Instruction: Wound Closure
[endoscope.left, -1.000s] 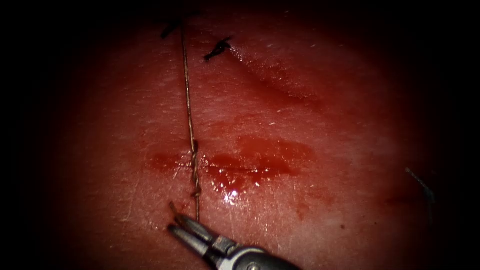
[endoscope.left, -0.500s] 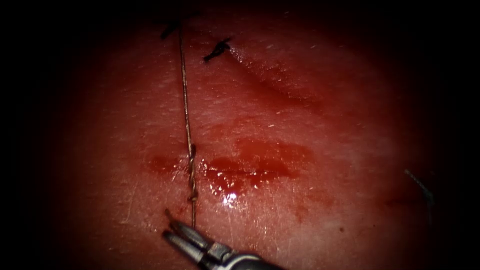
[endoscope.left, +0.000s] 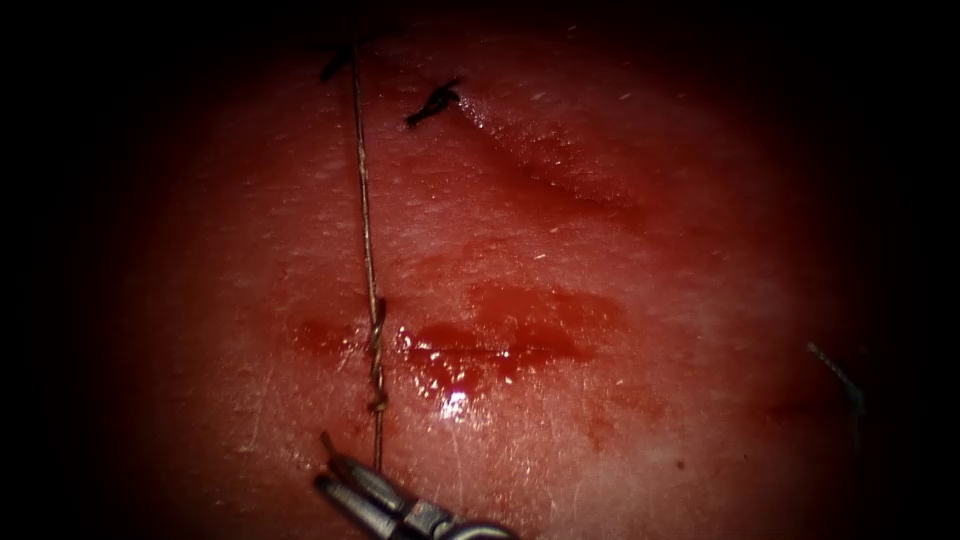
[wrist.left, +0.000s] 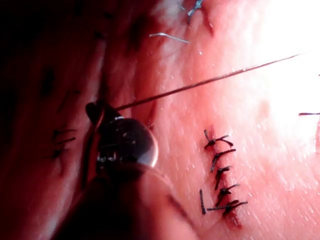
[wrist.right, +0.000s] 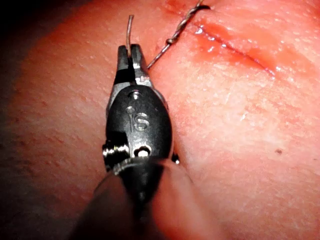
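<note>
The cut (endoscope.left: 500, 345) runs crosswise on the tissue (endoscope.left: 620, 220), wet with red fluid. A taut thread (endoscope.left: 364, 220) runs from the dark top down over the cut's left end, where it is twisted on itself (endoscope.left: 376, 350). My right tool (endoscope.left: 338, 478) sits at the bottom edge, shut on the thread's lower end, with a short tail (wrist.right: 129, 27) sticking out past the jaws (wrist.right: 128, 54). My left tool (wrist.left: 96, 113) is shut on the thread's other end, and the thread (wrist.left: 210, 80) leaves it in a straight line. A thin blue-green piece (endoscope.left: 838, 372) of thread lies on the tissue at far right.
Two dark cut thread ends (endoscope.left: 435, 100) (endoscope.left: 336, 62) stick up from the tissue near the top. In the left wrist view, a row of dark finished stitches (wrist.left: 222, 175) closes another cut, and a pale loose piece of thread (wrist.left: 169, 36) lies farther off.
My right tool has drawn down and to the left with the thread end. The taut thread and its twist have shifted slightly left with it.
</note>
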